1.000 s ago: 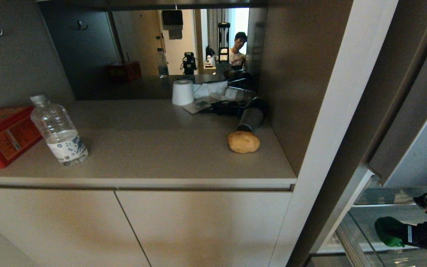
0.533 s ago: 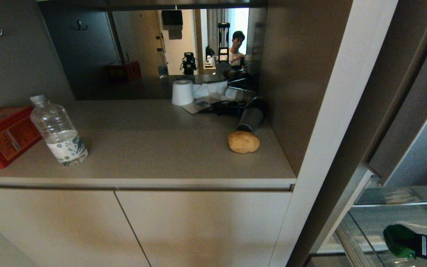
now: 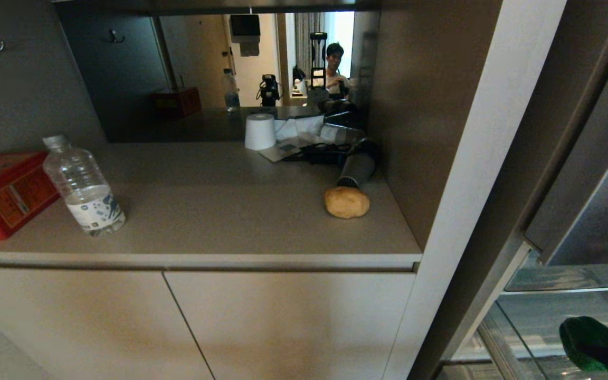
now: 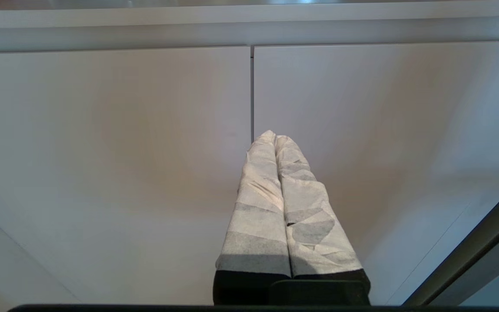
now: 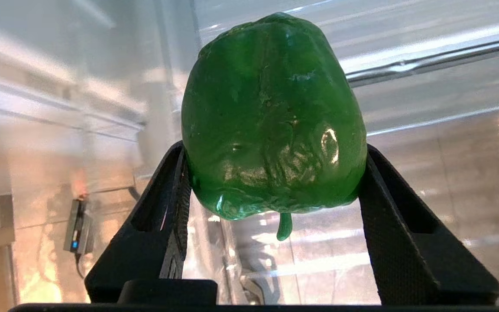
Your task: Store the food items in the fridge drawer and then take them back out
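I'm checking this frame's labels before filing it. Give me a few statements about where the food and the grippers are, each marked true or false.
1. The right gripper is clamped on the bell pepper. True.
2. The potato lies in the fridge drawer. False: it sits on the counter, next to a grey cylinder.
3. The left gripper is shut and empty, facing the cabinet doors. True.
4. The water bottle lies on its side. False: it stands upright beside the red tin box.
5. The pepper is on the counter. False: it is held inside the fridge.
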Tool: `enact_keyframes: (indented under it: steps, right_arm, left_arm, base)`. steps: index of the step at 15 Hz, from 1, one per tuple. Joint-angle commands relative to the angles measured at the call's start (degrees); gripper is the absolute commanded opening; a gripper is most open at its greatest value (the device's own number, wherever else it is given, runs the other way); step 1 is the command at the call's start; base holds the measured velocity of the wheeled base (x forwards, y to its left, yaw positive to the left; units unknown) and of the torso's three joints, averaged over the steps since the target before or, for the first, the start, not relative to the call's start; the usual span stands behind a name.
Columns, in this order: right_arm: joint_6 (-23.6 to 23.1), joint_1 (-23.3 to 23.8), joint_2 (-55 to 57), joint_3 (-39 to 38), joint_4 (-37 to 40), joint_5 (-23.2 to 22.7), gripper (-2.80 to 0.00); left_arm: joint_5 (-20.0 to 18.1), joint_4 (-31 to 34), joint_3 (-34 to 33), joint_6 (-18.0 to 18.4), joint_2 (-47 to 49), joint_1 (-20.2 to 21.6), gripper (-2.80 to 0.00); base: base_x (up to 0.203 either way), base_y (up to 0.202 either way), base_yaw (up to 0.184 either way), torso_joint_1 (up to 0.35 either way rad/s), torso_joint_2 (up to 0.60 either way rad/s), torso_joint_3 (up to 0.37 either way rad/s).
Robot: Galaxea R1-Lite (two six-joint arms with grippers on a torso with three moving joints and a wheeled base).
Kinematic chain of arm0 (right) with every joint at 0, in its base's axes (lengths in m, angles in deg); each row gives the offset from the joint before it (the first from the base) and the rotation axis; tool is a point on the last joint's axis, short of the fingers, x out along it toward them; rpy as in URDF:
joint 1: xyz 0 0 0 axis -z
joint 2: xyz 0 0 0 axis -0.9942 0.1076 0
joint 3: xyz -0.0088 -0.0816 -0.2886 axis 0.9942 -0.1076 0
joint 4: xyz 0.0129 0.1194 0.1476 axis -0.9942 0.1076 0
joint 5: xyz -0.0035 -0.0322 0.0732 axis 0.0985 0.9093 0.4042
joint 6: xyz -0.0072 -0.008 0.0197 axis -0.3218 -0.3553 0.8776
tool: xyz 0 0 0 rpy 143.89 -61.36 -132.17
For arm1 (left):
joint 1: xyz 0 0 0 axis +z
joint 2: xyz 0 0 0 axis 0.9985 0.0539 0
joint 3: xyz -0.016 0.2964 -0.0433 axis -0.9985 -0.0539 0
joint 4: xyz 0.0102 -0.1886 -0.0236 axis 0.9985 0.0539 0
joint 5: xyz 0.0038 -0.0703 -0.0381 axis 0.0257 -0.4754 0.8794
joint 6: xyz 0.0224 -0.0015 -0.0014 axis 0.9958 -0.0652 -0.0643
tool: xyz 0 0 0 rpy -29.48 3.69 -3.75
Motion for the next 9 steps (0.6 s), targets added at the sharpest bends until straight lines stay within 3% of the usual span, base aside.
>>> enact_keyframes:
  steps: [1, 6, 9]
  right_arm:
    - [-0.12, 0.0, -9.84, -2.98, 0.66, -0.12, -2.8]
    - [-0.11, -0.07, -24.67, -9.89, 2.02, 0.74, -2.8]
    - [0.03, -0.08, -32.2, -10.82, 5.02, 3.88, -2.8]
  left_arm:
    - [0.0, -0.03, -0.62, -0.01, 0.02, 0.03, -2.8]
    - [0.0, -0.03, -0.53, -0.01, 0.02, 0.03, -2.8]
    - [0.0, -0.03, -0.53, -0.01, 0.02, 0.03, -2.8]
  base:
    - [0.0, 0.0, 0.0, 0.0, 0.0, 0.0]
    - [0.0, 0.0, 0.0, 0.0, 0.0, 0.0]
    - [0.0, 0.0, 0.0, 0.0, 0.0, 0.0]
